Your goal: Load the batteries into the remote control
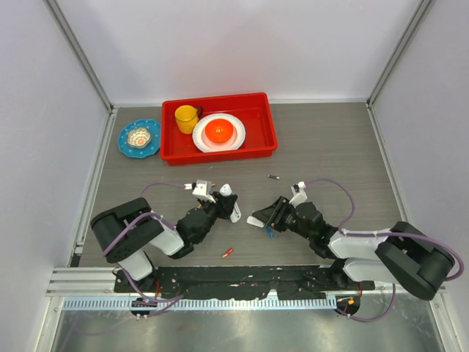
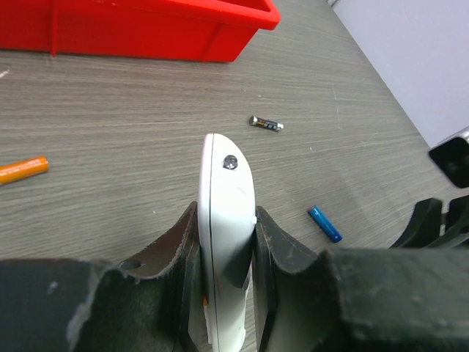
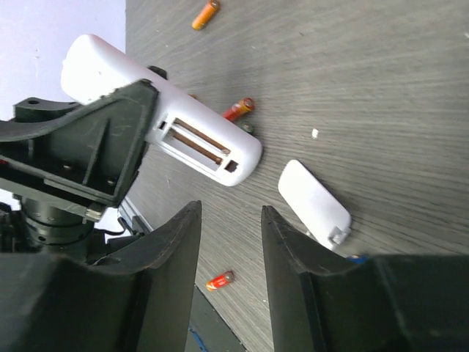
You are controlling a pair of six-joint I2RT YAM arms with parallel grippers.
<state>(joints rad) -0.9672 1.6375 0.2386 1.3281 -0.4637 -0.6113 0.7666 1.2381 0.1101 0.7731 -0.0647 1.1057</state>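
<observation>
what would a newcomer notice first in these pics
The bright red plastic tray at the table's far side stands out, holding a yellow cup and an orange bowl on a round white plate. Nearer, the left gripper clamps the small white oblong remote control, battery bay open; its white back cover lies loose on the table.

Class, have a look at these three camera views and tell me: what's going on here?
The left gripper is shut on the small white plastic remote control, holding it edge-up with its battery bay uncovered. The oblong white back cover lies on the grey wood-grain table. The right gripper is open and empty, close to the remote. A slim orange battery, a blue battery and a red battery lie loose on the table; none appears loaded.
</observation>
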